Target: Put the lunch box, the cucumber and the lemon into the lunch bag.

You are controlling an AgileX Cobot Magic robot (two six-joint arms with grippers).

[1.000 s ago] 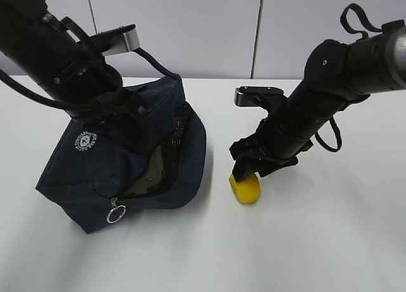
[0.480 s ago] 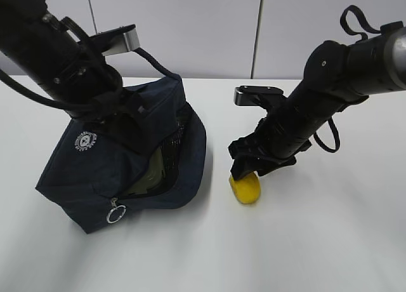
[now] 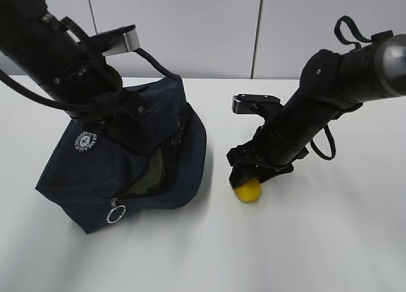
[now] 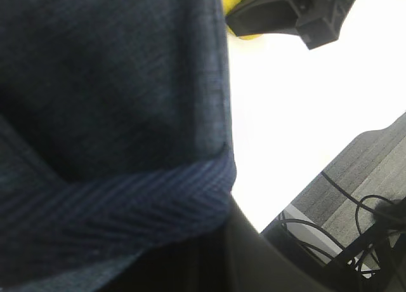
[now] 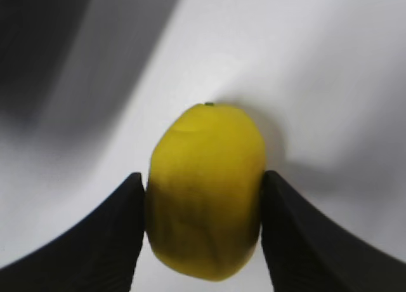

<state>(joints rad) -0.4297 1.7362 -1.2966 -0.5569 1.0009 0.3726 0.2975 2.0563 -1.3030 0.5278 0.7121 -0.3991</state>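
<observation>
The navy lunch bag [image 3: 95, 171] stands on the white table at the left with its top flap held up. Inside the opening a pale green lid of the lunch box [image 3: 152, 170] shows. The cucumber is out of view. My left gripper [image 3: 113, 111] is at the bag's top, shut on its navy fabric and strap [image 4: 114, 203]. The yellow lemon [image 3: 248, 190] lies on the table right of the bag. My right gripper [image 3: 247, 179] is down over it, and both fingers touch the sides of the lemon [image 5: 206, 190].
The bag's metal ring pull [image 3: 115, 212] hangs at its front corner, and its loop handle [image 3: 155, 62] arches behind. The right gripper [image 4: 298, 16] and the lemon [image 4: 238, 9] show at the top of the left wrist view. Floor cables [image 4: 355, 209] lie beyond the table edge.
My right gripper has come lower over the lemon, and its fingers now cover more of it. The left arm and the bag have not moved.
</observation>
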